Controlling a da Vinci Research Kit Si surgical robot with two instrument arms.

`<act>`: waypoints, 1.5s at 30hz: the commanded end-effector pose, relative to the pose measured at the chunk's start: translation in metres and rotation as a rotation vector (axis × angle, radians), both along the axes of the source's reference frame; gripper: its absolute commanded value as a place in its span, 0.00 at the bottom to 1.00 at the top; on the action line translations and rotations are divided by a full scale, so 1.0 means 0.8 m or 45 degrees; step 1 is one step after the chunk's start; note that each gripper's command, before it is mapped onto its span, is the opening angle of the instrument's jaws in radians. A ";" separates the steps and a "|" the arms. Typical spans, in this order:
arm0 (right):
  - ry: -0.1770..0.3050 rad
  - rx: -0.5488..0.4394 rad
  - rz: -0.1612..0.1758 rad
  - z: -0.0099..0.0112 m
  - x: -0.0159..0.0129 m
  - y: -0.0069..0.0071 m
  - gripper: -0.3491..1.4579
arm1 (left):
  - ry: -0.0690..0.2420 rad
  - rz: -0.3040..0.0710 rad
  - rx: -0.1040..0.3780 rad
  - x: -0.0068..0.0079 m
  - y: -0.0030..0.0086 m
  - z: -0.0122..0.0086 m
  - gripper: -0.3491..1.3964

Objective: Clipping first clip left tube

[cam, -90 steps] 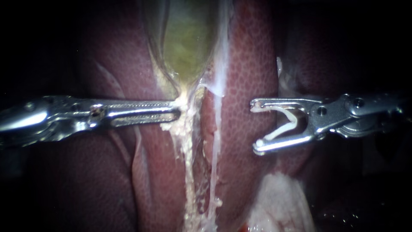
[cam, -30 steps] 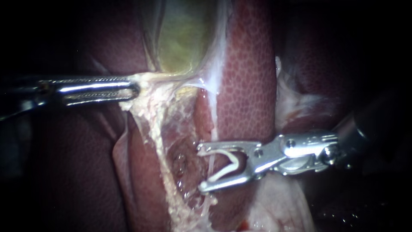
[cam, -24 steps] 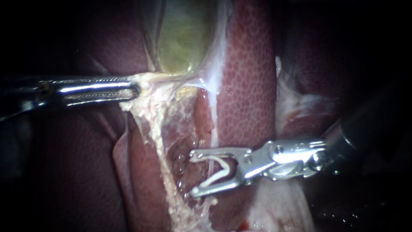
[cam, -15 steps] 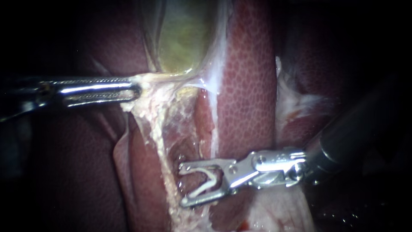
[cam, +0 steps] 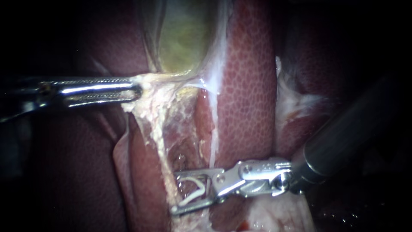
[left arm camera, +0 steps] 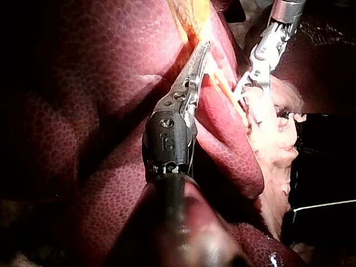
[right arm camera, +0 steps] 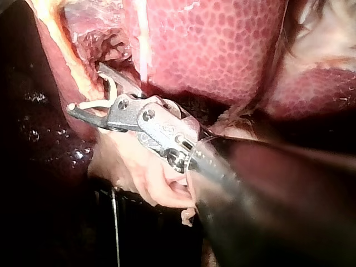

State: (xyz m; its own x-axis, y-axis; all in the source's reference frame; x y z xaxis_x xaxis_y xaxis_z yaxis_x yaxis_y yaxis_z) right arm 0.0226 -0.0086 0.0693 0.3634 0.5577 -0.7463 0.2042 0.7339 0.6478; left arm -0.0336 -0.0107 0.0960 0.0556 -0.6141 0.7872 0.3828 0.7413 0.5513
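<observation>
Findings from the endoscope view: my left instrument [cam: 136,89] came in level from the left. Its jaws were clenched on pale tissue [cam: 148,83] at the narrow lower end of the gallbladder [cam: 182,38] and held it taut toward the left. The green-yellow gallbladder lay in a groove of the liver [cam: 246,86], whose mottled red lobe stood just to its right.

Two strands ran down the groove from the held tissue. The left tube [cam: 159,137], pale and ragged, descended from just beside my left jaws. The right tube [cam: 213,144], thin and white, followed the edge of the liver lobe. Raw red tissue lay between them.

My right instrument [cam: 176,192] came in from the right, with a dark shaft and a bright metal end. Its jaws stood apart and grasped a white clip [cam: 192,196], open in a V, with one leg against each jaw. The right tube met the upper jaw and passed out of sight behind it. The jaw tips reached the left tube low in the groove. I could not tell whether that tube sat fully inside the clip.

In the right wrist view the clip's mouth faced the yellowish strand, close beside it. A whitish lump [cam: 279,215] lay under the right instrument. In the left wrist view my left jaws lay together on the tissue, with my right instrument ahead of them and apart.
</observation>
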 end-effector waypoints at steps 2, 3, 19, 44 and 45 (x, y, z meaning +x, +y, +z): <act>-0.004 0.008 0.004 -0.0002 0.0000 -0.0001 0.52 | -0.001 0.000 -0.001 0.0000 0.0000 0.0001 0.00; -0.003 0.009 0.000 -0.0002 0.0000 -0.0001 0.52 | -0.001 0.000 -0.001 0.0000 0.0000 0.0001 0.00; -0.002 0.034 0.038 -0.0054 -0.0031 0.0066 0.52 | -0.001 0.001 -0.002 0.0003 -0.0001 0.0003 0.00; -0.009 0.022 0.038 -0.0047 -0.0009 0.0053 0.52 | 0.001 -0.001 -0.003 0.0000 -0.0003 0.0005 0.00; -0.009 0.021 0.037 -0.0046 -0.0007 0.0051 0.52 | 0.001 -0.001 -0.003 0.0000 -0.0003 0.0005 0.00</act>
